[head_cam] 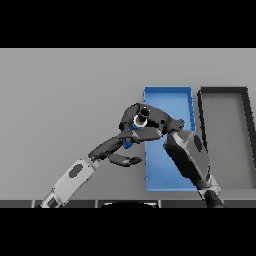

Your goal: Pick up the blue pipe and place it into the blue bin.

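The blue bin [170, 100] lies right of the table's middle, its long side running away from me. My right hand [150, 120] hovers over the bin's left wall, fingers curled downward. The blue pipe [127, 144] shows in two places, its white-rimmed end between those curled fingers and a small piece below them, just left of the bin; the hand hides the part between. My left hand [107, 148] reaches in from the lower left with straight fingers. Its fingertips are close beside the pipe's lower visible piece, and its thumb points toward the bin.
A dark grey bin [225, 135] stands directly right of the blue bin, almost touching it. My right forearm [187, 155] lies across the near half of the blue bin. Grey tabletop [65, 100] stretches to the left and the back.
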Tool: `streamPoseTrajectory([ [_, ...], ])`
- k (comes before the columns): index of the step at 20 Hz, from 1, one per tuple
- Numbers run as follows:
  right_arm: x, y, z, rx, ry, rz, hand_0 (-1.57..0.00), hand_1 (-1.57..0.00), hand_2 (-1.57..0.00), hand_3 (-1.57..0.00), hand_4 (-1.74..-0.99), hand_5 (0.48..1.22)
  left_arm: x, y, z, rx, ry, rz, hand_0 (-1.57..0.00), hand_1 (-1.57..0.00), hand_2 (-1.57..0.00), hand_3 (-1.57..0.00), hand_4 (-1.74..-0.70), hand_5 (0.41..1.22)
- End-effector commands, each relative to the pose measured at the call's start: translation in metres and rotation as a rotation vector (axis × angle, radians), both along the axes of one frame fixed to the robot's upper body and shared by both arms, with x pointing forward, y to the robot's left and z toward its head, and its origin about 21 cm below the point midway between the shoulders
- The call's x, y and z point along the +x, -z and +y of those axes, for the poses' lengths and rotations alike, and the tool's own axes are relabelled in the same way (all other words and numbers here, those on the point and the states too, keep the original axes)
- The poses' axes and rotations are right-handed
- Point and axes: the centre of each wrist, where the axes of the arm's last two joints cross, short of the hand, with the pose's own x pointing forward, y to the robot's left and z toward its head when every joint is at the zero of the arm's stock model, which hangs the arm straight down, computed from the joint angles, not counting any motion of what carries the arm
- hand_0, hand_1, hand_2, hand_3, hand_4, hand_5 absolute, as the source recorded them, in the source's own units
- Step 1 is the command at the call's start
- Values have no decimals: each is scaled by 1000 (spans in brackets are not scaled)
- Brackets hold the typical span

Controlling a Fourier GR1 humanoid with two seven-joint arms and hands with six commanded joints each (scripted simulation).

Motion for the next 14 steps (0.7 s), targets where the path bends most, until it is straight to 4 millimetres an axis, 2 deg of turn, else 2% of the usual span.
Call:
streamPoseTrajectory([
  [1, 4, -13, -2, 17, 1, -29, -1571, -1571, -1571, -1571, -1494, 1221, -2, 2, 1, -1, 6, 1, -1, 0, 0, 0, -863, 498],
  [4, 22, -48, -9, 61, 51, -121, -1571, -1571, -1571, -1571, -1496, 1221, -4, 1, -1, -7, 9, 0, 0, 0, 0, 1, -868, 485],
  [8, 52, -68, -35, 87, 268, -126, -1571, -1571, -1571, -1571, -1498, 1221, -5, 2, 4, -1, -2, 1, 1, 1, 1, 1, -856, 484],
  [10, 68, -64, -50, 38, 376, -107, -1571, -1571, -1571, -1571, -1498, 1221, -5, 1, 4, 11, -8, -4, 1, 1, 1, 1, -844, 481],
  [12, 85, -49, -69, 2, 475, -40, -1571, -1571, -1571, -1571, -1498, 1221, -2, -1, 3, 19, -8, -9, 1, 1, 1, 1, -835, 474],
  [14, 96, -33, -93, -30, 563, 30, -1571, -1571, -1571, -1571, -1499, 1221, -2, -5, 11, 14, -22, -31, 1, 1, 1, 1, -827, 467],
])
